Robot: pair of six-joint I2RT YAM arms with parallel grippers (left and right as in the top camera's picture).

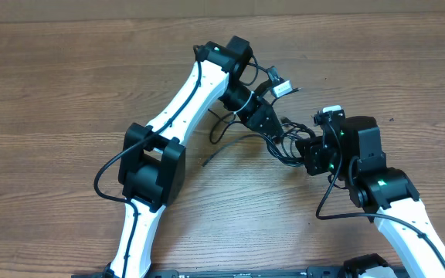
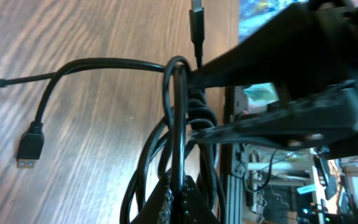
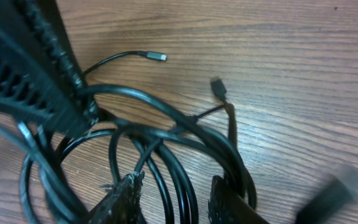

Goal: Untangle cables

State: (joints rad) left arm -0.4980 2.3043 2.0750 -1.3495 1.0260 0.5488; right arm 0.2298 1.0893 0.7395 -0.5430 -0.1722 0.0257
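- Above a brown wood-grain desk (image 1: 68,77), a bundle of thin black cables (image 1: 280,143) hangs in a snarl between the two arms, right of centre in the overhead view.
- The left jaws, at the tip of the white-and-black left arm (image 1: 180,96), are pressed together on one upright loop (image 2: 176,112) of the bundle, pinching it just above their tips.
- The right jaws, on the black-headed right arm (image 1: 365,150), stand apart at the snarl. Several strands pass between the two textured fingertips (image 3: 126,196), and we see no clamp on any of them.
- A few ends hang free above the wood: a black plug with a blue insert (image 2: 30,148), a slim silver-tipped plug (image 3: 157,56) and a small dark plug (image 3: 218,86), each trailing back into the mass.
- We judge the job to be at an early-to-middle stage. The ends are spread out, but the core loops cross over and under one another, and no single cord lies apart from the rest.
- What is left, as we read it, is to draw each cord out of the coil in turn and lay them down separately.
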